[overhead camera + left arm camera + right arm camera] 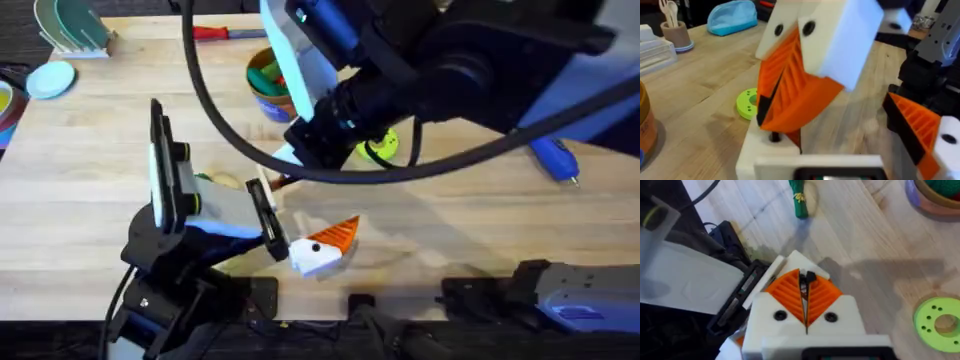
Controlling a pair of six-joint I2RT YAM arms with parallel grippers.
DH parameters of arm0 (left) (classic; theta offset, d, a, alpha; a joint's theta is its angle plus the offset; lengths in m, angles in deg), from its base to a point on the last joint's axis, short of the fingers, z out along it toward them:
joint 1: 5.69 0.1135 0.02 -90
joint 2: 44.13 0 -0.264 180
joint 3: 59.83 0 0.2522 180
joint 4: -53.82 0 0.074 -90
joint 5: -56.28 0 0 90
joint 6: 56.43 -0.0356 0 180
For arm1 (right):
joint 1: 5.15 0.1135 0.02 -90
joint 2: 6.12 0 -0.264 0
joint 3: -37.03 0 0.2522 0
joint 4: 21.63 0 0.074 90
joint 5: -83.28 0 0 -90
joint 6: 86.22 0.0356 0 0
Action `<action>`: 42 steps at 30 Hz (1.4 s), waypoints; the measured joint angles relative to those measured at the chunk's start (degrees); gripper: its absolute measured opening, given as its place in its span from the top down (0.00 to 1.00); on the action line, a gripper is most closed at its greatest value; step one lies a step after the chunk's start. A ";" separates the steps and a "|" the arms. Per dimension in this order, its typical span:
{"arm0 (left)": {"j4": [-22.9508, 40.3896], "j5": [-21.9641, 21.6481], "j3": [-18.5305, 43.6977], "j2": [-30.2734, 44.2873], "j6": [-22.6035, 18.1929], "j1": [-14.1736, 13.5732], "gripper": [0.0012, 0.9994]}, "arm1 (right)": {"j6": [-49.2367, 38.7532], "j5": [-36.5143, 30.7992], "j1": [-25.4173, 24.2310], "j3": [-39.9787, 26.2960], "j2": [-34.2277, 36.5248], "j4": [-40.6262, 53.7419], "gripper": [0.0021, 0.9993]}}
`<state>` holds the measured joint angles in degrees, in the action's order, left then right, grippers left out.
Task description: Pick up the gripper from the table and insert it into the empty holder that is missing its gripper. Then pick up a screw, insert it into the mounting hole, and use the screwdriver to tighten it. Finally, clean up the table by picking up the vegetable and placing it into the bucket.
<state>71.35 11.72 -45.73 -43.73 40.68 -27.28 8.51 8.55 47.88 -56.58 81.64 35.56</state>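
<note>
The right gripper [805, 307] hangs over the counter [80, 200] with its orange pads pressed together, pinching a small dark piece at their tips. The left gripper is open. The vegetable [800, 197] lies on the counter; the bucket [268, 85] stands beyond, the screwdriver [553, 157] far right.

Both arms are black with light-blue panels and looping black cables; the right gripper [804, 311] has white blocky fingers with orange ribbed pads [821, 294] and dark screw holes.
</note>
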 joint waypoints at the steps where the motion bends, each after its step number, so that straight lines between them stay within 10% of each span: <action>1: -0.02 -0.16 0.00 0.10 0.19 0.02 0.01 | 0.00 0.00 -0.02 -0.21 0.25 -0.07 1.00; 12: -0.07 -0.20 0.00 0.14 0.29 0.02 0.01 | -0.01 0.00 -0.02 -0.40 0.36 0.04 0.99; 24: -0.09 0.06 0.00 0.18 -0.06 -0.02 0.01 | -0.17 0.40 -1.39 -0.99 -0.14 0.21 0.03; 42: -0.11 0.23 0.00 0.18 -0.63 -0.02 0.01 | -3.56 -0.07 -17.49 -1.66 -24.26 18.74 0.01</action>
<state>71.24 11.95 -45.73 -43.55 40.05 -27.30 4.95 8.48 30.39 -58.23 57.38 54.30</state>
